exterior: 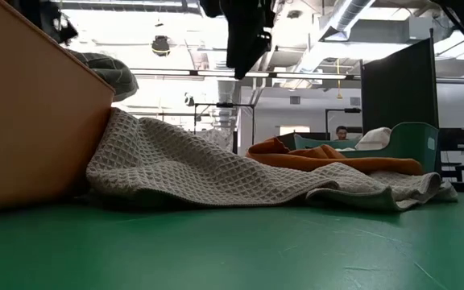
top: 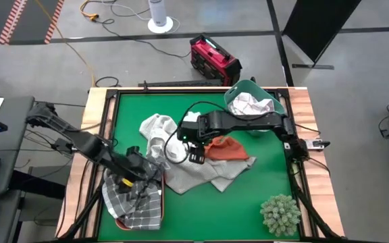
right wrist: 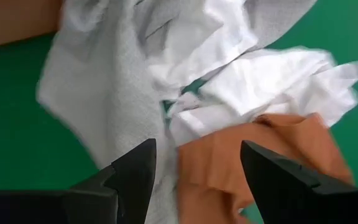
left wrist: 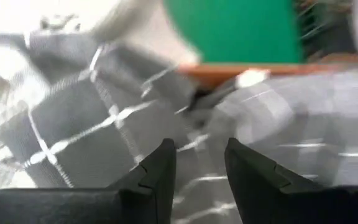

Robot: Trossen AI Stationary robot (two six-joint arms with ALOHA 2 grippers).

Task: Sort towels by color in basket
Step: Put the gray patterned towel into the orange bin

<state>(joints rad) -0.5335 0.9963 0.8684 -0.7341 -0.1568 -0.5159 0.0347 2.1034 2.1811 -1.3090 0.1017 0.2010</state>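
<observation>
While the left hand [top: 132,177], fingers a little apart and holding nothing, hangs over the grey checked towel [top: 135,202] in the brown basket [top: 159,217] at seven o'clock, the right hand [right wrist: 197,180] waits partly open over the rust-orange towel [top: 225,148] mid-worktop. Next, I think, it drops and pinches that.

Industrial lab, exposed ceiling ducts [exterior: 353,16], floor cables [top: 113,34]

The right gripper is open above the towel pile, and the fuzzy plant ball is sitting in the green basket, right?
Not quite. The high view shows the plant ball on the table's near right corner; the green basket holds a white towel. The right gripper is indeed open above the pile.
</observation>
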